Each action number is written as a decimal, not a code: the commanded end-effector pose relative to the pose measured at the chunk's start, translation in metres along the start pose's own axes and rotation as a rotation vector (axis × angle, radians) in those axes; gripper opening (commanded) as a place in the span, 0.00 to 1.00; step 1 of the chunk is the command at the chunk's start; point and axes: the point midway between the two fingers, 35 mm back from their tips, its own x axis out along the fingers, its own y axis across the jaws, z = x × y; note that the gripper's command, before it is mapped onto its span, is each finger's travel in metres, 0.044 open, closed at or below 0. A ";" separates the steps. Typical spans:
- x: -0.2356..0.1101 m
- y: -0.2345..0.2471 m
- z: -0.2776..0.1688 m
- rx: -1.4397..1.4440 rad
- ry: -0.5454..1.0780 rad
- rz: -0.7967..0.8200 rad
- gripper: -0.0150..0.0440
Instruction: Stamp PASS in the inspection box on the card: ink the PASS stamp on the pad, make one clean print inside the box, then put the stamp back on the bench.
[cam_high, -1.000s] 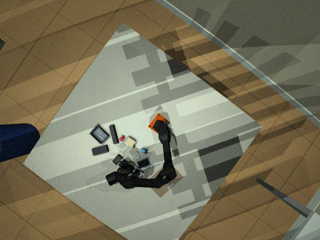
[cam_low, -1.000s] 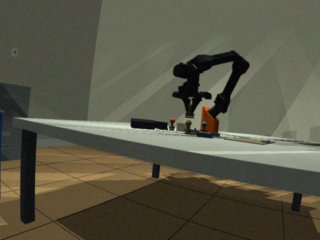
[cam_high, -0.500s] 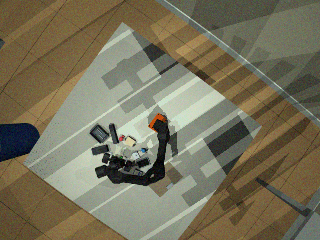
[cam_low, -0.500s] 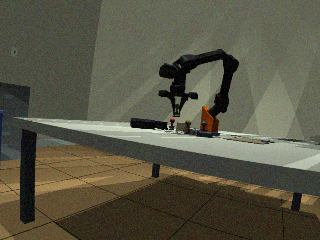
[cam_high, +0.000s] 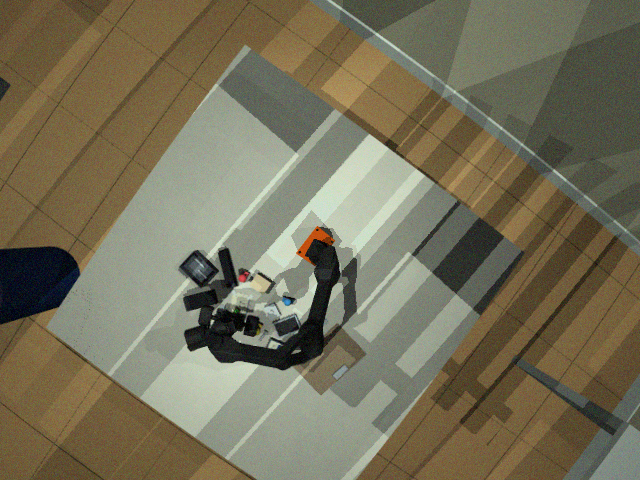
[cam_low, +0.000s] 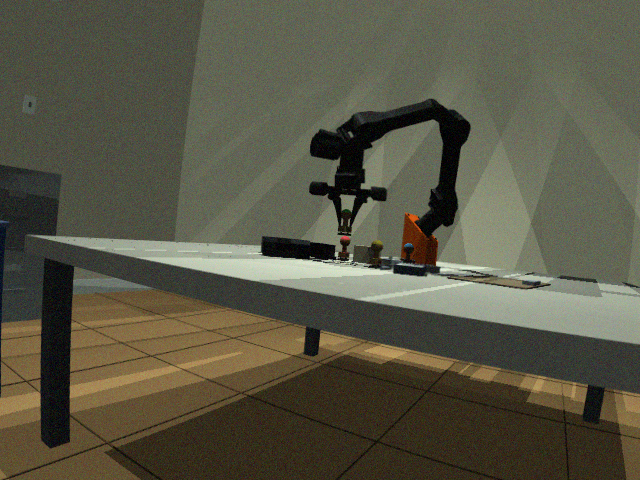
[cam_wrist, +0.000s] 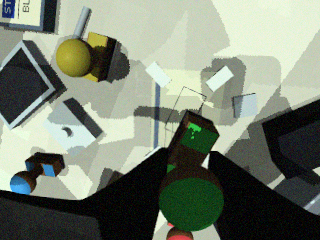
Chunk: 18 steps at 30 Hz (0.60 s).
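Note:
My gripper (cam_low: 344, 222) (cam_wrist: 188, 156) is shut on the green-knobbed stamp (cam_low: 345, 212) (cam_wrist: 191, 202), which it holds upright in the air. The stamp's dark block has a green face with a brighter mark; no word is readable. Below it lies the pale card (cam_wrist: 187, 79) (cam_high: 241, 301), with a blue stripe and a thin box outline (cam_wrist: 195, 91). The stamp hides part of the box, and no print shows on its visible part. The open dark ink pad (cam_wrist: 22, 82) (cam_high: 286, 324) lies to the left in the wrist view.
A yellow-knobbed stamp (cam_wrist: 74, 58), a blue-knobbed stamp (cam_wrist: 23, 183) (cam_high: 287, 300) and a red-knobbed stamp (cam_low: 344, 240) (cam_high: 242, 276) stand around the card. A beige block (cam_high: 262, 281), a black tray (cam_high: 198, 267) and black boxes (cam_high: 227, 266) (cam_high: 200, 298) are nearby.

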 end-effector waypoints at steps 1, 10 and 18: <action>0.003 -0.001 -0.001 -0.007 0.003 -0.002 0.25; 0.009 -0.001 -0.001 -0.007 0.003 -0.003 0.25; 0.015 -0.002 0.000 -0.007 0.003 -0.003 0.25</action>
